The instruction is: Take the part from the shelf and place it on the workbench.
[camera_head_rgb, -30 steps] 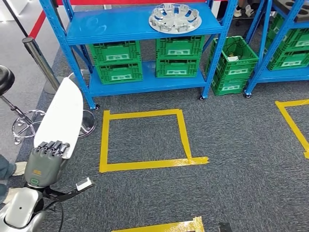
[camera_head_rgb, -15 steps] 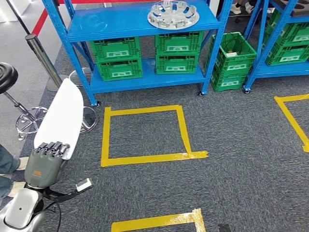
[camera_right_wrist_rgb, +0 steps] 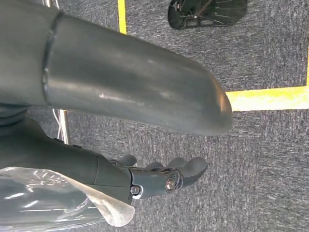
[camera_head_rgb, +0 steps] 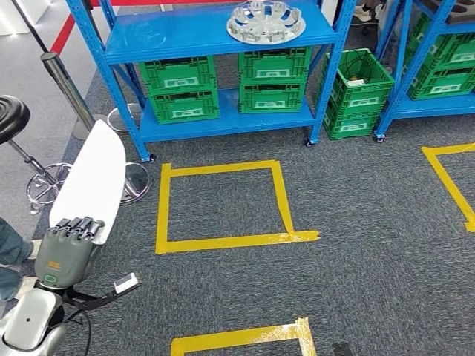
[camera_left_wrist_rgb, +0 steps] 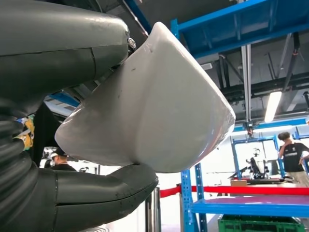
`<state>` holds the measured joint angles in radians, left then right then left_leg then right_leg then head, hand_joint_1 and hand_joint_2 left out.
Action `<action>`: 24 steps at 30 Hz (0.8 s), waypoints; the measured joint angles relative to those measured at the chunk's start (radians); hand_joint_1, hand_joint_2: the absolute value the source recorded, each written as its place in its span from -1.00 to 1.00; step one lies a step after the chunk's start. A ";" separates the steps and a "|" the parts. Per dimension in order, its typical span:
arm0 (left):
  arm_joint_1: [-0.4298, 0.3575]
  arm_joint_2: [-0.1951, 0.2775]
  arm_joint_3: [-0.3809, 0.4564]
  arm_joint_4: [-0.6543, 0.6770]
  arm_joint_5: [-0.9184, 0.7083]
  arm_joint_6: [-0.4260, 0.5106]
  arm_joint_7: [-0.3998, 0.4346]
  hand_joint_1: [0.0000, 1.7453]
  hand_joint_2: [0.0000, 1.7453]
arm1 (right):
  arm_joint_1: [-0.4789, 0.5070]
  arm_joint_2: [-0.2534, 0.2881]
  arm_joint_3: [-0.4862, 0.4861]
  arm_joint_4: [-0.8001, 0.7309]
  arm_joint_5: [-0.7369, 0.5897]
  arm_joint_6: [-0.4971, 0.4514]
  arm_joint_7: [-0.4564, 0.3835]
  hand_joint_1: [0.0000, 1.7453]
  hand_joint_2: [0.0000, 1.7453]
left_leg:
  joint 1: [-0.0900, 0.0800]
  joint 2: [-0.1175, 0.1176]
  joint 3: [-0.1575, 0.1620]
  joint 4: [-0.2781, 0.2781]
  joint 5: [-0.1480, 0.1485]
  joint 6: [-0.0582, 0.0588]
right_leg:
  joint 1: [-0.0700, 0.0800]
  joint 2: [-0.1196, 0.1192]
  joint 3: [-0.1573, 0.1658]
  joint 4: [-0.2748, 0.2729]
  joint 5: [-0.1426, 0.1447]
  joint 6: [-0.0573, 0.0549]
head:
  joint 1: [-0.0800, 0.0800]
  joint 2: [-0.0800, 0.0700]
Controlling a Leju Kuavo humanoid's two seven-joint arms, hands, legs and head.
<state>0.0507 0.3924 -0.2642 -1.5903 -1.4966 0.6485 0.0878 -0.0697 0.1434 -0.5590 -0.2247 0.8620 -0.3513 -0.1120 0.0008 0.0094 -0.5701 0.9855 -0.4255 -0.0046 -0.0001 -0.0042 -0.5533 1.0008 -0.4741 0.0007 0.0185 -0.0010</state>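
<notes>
The part is a smooth white curved panel. My left hand grips its lower end at the lower left of the head view, and the panel stands up above the fingers. In the left wrist view the white panel is clamped between the dark fingers and the thick thumb. My right hand hangs over grey carpet with its fingers apart and nothing in it.
A blue shelf ahead carries a silver wheel cover and green crates. Another green crate sits on the floor beside a second blue shelf. Yellow tape squares mark the carpet. A stool, a post and a person's leg are at the left.
The whole picture has shifted slightly, so the camera has moved a little. My left hand still holds the white panel the same way.
</notes>
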 joint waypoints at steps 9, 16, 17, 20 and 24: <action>0.008 -0.001 0.017 -0.006 0.002 0.000 -0.014 1.00 1.00 | 0.002 0.000 0.018 0.000 0.049 -0.050 0.023 -1.00 -1.00 | -0.003 0.000 -0.011 0.013 -0.003 0.008 | -0.004 0.000 -0.005 0.000 0.006 0.008 | 0.000 0.000; 0.007 -0.003 0.021 -0.010 0.001 -0.008 -0.025 1.00 1.00 | 0.002 0.000 0.035 0.000 0.072 -0.067 0.033 -1.00 -1.00 | 0.003 0.002 -0.012 -0.007 0.013 0.031 | -0.005 0.002 -0.028 0.037 -0.028 0.030 | 0.002 0.000; 0.007 -0.004 0.021 -0.011 0.001 -0.008 -0.025 1.00 1.00 | 0.002 0.000 0.037 0.000 0.072 -0.068 0.033 -1.00 -1.00 | 0.005 0.002 -0.014 -0.011 0.017 0.033 | -0.006 0.003 -0.052 0.088 -0.061 0.034 | 0.004 0.000; 0.008 -0.007 0.021 -0.011 0.001 -0.010 -0.027 1.00 1.00 | 0.004 0.000 0.039 0.000 0.072 -0.068 0.035 -1.00 -1.00 | 0.006 -0.008 -0.026 -0.009 0.024 0.032 | -0.011 0.003 -0.126 0.265 -0.145 0.043 | 0.006 0.000; 0.001 -0.012 0.018 -0.011 0.005 -0.013 -0.034 1.00 1.00 | 0.007 0.000 0.040 0.000 0.075 -0.075 0.033 -1.00 -1.00 | 0.011 -0.036 -0.043 0.007 0.029 0.017 | -0.021 0.032 -0.026 0.103 -0.062 0.051 | 0.006 0.000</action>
<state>0.0520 0.3808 -0.2460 -1.6011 -1.4921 0.6351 0.0540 -0.0630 0.1438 -0.5190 -0.2247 0.9366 -0.4259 -0.0785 0.0117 -0.0270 -0.6130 0.9923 -0.3962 0.0125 -0.0215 0.0278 -0.5795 1.1036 -0.5364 0.0517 0.0246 -0.0008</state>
